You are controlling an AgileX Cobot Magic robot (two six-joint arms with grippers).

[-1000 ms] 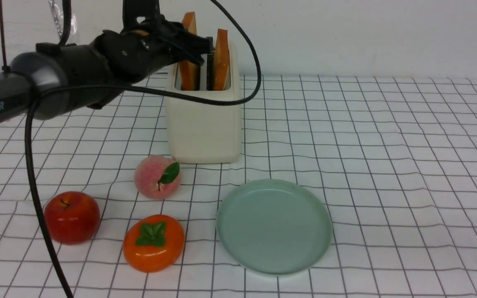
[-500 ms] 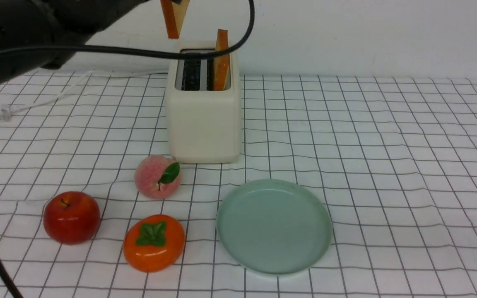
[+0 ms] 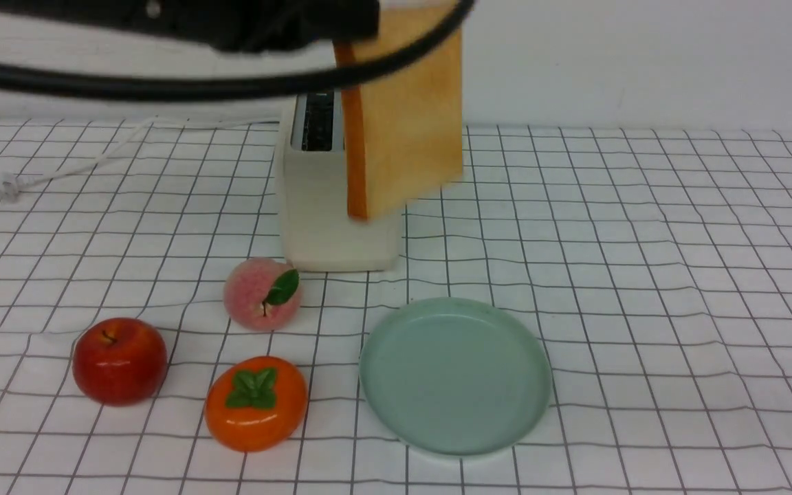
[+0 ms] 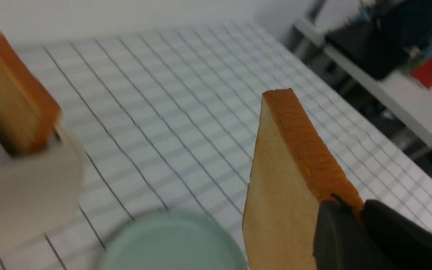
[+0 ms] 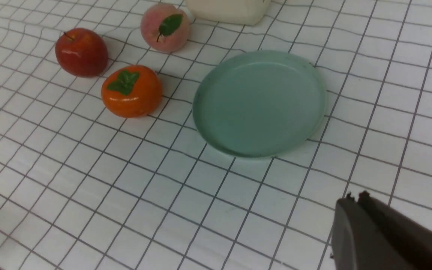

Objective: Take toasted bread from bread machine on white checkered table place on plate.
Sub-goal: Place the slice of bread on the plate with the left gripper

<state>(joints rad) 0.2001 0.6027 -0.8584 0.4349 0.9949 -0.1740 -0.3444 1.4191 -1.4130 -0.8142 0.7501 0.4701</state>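
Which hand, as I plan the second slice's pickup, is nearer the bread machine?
Left. The left hand holds a toast slice up beside the bread machine; the right hand hovers on the plate's far side from it.

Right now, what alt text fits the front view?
The left end effector, at the top edge, holds a toast slice upright in front of the cream toaster. Below lies an empty mint plate, with a peach, red apple and orange fruit to its left on checkered cloth.

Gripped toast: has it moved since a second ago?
Yes. The gripped toast has risen out of the bread machine and now hangs in front of it.
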